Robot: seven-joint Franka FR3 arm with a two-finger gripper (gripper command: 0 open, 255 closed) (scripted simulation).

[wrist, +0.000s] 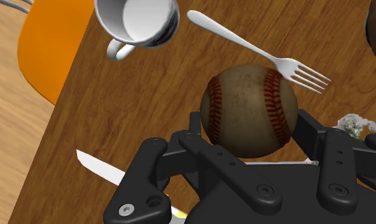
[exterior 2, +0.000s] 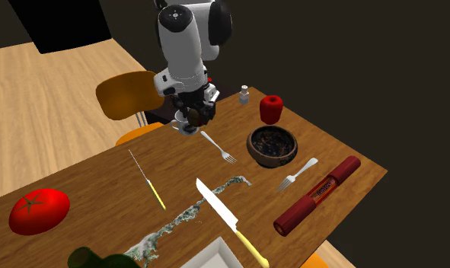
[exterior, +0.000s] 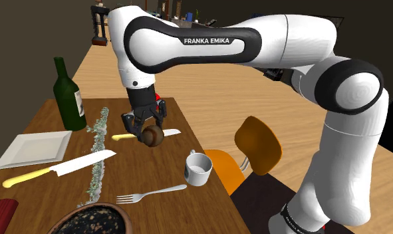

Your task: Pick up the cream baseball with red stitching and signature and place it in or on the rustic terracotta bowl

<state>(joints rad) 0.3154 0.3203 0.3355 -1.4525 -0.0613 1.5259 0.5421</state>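
The baseball (wrist: pixel 251 109) is cream-brown and scuffed, with red stitching. My gripper (wrist: pixel 251 127) is shut on it, and a black finger (wrist: pixel 312 129) presses each side. In the shoulder view the gripper (exterior: pixel 146 127) holds the ball (exterior: pixel 153 137) just above the wooden table, over a small yellow-handled knife (exterior: pixel 125 137). The dark brown bowl (exterior: pixel 95 219) sits at the table's near end, at that view's bottom edge. In the second exterior view the bowl (exterior 2: pixel 272 145) lies to the right of the gripper (exterior 2: pixel 194 116), past a fork (exterior 2: pixel 218 146).
A fork (exterior: pixel 151 193) lies between ball and bowl, and a white cup stands off to the side. A green bottle (exterior: pixel 68 96), white plate (exterior: pixel 32 149), large knife (exterior: pixel 62 166) and leafy runner (exterior: pixel 95 156) are nearby. An orange chair (exterior: pixel 255 146) stands at the table's edge. A red cylinder (exterior 2: pixel 318 196) lies beyond the bowl.
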